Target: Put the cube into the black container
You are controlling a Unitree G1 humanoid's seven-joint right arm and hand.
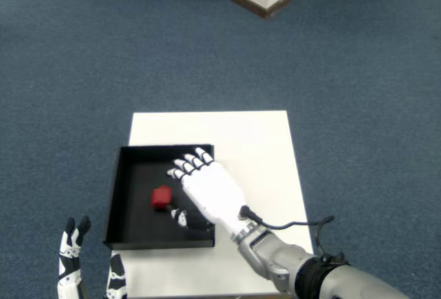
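Cube [161,198] lies inside the black container [118,196], on its floor near the middle, and we see it free of any grip. Our right hand [210,190] hovers over the container's right part, fingers spread and holding nothing, the thumb just right of the cube. The container sits on the white table [258,144], toward its left side.

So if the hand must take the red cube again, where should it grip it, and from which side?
Probably from above, thumb and finger on two opposite side faces of the red cube. It lies inside the black container, whose walls hinder a low sideways approach; the right hand is beside it.
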